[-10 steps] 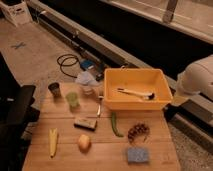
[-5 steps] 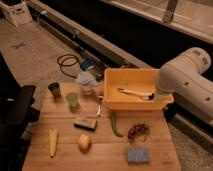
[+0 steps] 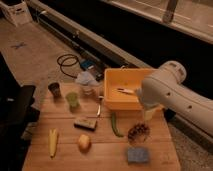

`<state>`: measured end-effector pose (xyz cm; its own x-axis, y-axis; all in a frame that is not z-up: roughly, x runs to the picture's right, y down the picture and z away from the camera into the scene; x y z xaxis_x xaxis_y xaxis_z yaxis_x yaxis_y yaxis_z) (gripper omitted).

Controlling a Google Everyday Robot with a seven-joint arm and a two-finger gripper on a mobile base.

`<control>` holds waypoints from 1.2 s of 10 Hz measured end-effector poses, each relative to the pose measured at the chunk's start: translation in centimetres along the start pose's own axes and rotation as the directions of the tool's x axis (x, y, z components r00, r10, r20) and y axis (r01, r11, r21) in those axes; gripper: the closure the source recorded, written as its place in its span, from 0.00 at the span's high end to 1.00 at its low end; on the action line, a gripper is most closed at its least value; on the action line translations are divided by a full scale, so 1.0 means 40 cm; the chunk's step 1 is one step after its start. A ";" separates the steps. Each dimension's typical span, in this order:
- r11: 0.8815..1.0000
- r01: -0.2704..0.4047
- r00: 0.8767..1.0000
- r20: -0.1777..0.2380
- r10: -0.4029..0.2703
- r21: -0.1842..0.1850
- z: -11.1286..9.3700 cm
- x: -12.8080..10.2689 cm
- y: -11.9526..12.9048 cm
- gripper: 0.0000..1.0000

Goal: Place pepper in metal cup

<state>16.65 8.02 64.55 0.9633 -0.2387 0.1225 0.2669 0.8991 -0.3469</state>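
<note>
Sponge lies nearest, at 5 o'clock from the pepper. The pepper lies flat on the table, at 8 o'clock from my gripper. My gripper hangs by the yellow tray's front right corner; I cannot tell its state. Metal cup stands upright at the pepper's 10 o'clock, well apart, just past the green cup.

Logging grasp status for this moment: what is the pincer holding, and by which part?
Nothing that shows. The pincer hangs just in front of the yellow tray; the pepper lies on the board, apart from it.
</note>
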 end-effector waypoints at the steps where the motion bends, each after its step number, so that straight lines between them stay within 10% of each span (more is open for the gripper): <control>1: 1.000 0.027 1.000 0.010 -0.027 -0.009 0.002 -0.013 0.009 0.80; 7: 0.976 0.218 0.976 0.022 -0.217 -0.028 0.050 -0.097 -0.017 0.80; 12: 0.912 0.406 0.911 0.109 -0.398 -0.062 0.151 -0.224 -0.037 0.80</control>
<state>7.48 11.06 69.58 0.7681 -0.5358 0.3507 0.6363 0.7001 -0.3239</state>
